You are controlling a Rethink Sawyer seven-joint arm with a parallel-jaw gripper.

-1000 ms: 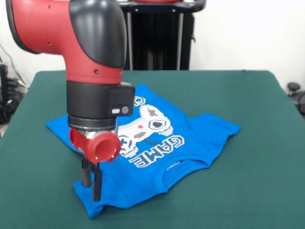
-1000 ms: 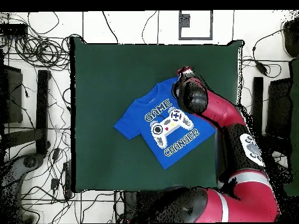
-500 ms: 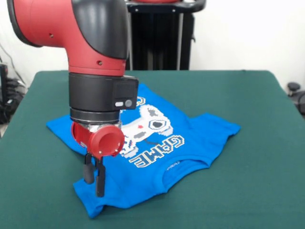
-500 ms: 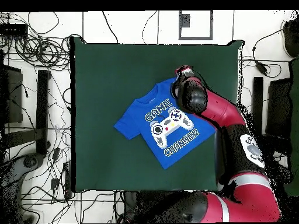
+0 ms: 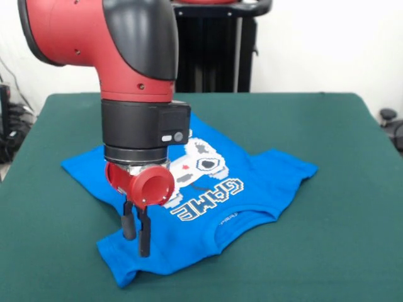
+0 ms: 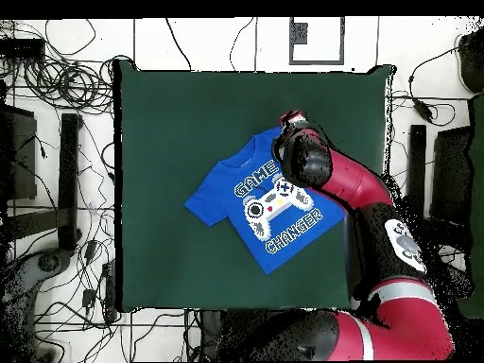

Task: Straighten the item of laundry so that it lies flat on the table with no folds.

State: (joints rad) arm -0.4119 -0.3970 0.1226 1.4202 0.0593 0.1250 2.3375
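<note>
Scene: a red and black robot arm reaches down over a dark green worktop that carries one small bright blue T-shirt.

Shirt position: it lies near the middle of the worktop, turned at an angle to the edges, print side up, with white "GAME CHANGER" lettering and a white controller graphic.

Shirt condition: mostly spread out. In the front view the sleeve nearest the camera looks bunched and slightly raised at its edge, and the neckline shows a soft wrinkle. The other sleeve lies flat.

End effector: two dark fingers point down at a slant, spread almost fully open. Their tips are over the near sleeve; whether they are touching the surface of the cloth is hard to tell from this angle. No pinch of fabric is caught between them.

What has just changed: over the last second the end effector has shifted a little sideways, inward from the sleeve's edge toward the body of the shirt. The shirt's outline has barely moved.

Meaning for the task: by my judgement the sleeve is not yet flattened. The slight shift with no change in the cloth suggests repositioning, not a pull.

Overhead view: the arm covers that sleeve, so its folds cannot be checked there.
</note>
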